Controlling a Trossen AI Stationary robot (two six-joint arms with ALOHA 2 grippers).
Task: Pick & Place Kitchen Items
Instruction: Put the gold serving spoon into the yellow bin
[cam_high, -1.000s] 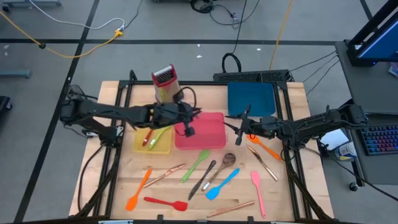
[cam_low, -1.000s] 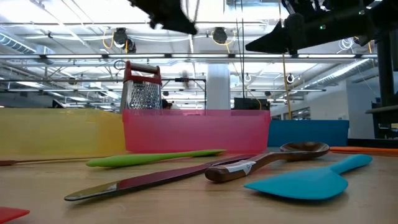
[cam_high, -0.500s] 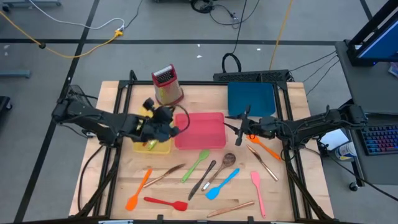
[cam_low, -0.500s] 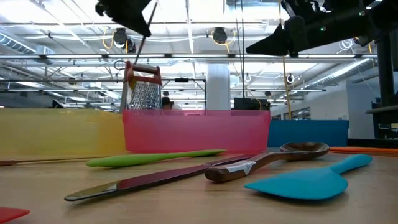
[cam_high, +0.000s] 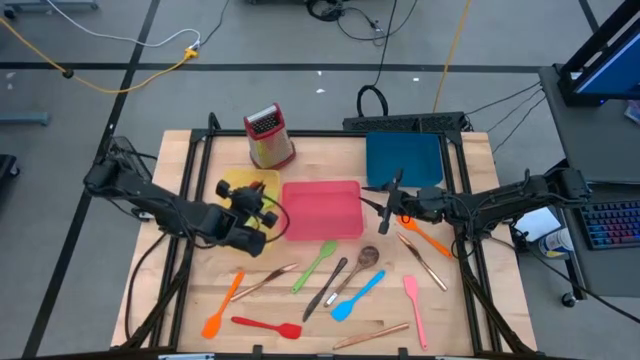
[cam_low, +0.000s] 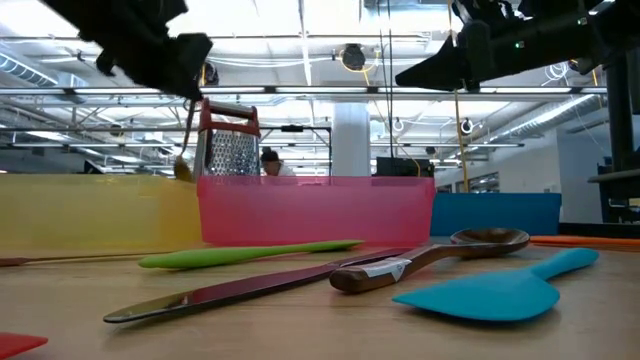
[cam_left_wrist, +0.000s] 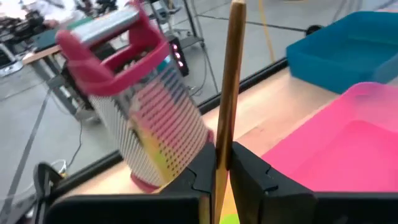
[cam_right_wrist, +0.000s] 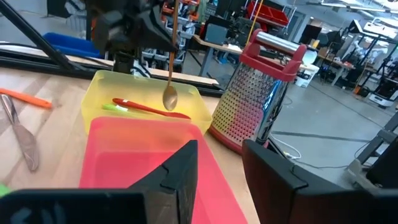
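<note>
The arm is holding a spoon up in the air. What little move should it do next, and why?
Probably lower it. The left gripper is shut on the copper spoon, which hangs bowl-down above the yellow tray, where a red and a green utensil already lie. Lowering first would keep it from dropping or bouncing out.

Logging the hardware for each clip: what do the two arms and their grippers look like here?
Both arms are dark, near-black jointed links with black cables along them. The left gripper has two flat, blocky black fingers with angular edges. The right gripper is the same build: matte black, wedge-shaped fingers. No coloured markings or labels show on either.
</note>
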